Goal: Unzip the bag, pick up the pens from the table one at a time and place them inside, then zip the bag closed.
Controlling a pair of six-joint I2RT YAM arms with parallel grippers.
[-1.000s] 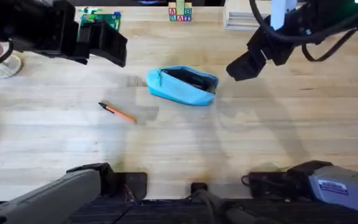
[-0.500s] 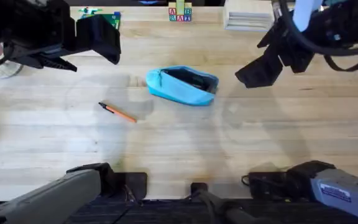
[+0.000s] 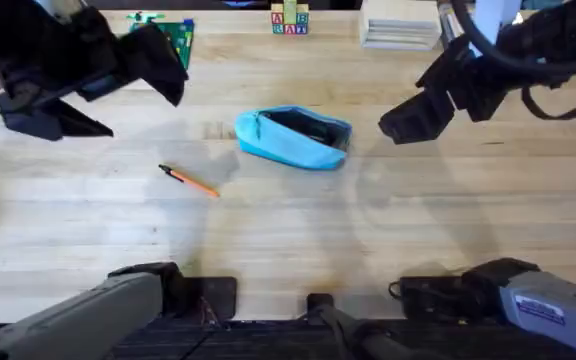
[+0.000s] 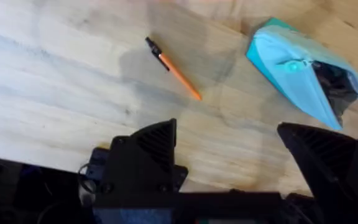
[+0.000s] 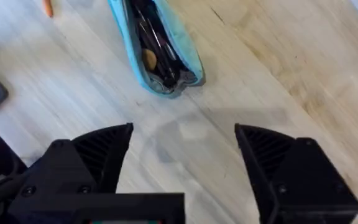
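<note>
Although the zipper work appears complete at its first stage, we judge the task to be roughly at its midpoint. The bag [image 3: 293,137] lies on the desk [image 3: 298,230] with its mouth gaping, and in the right wrist view we see dark slender items lying in its dark interior, one of which may be the black pen, though we cannot say for certain. The orange pen [image 3: 190,181] rests flat on the desk, near the bag on the left arm's side and apart from it, its dark tip pointing away from the bag. We see the left end effector [image 4: 229,155] raised above the desk with its fingers spread wide and gripping nothing, the orange pen and bag both in its wrist view. The right end effector [image 5: 182,158] likewise hangs with fingers parted and empty, above bare desk just beside the bag's end. What is left, as we read it: picking up the orange pen, placing it inside, then zipping the bag closed.
</note>
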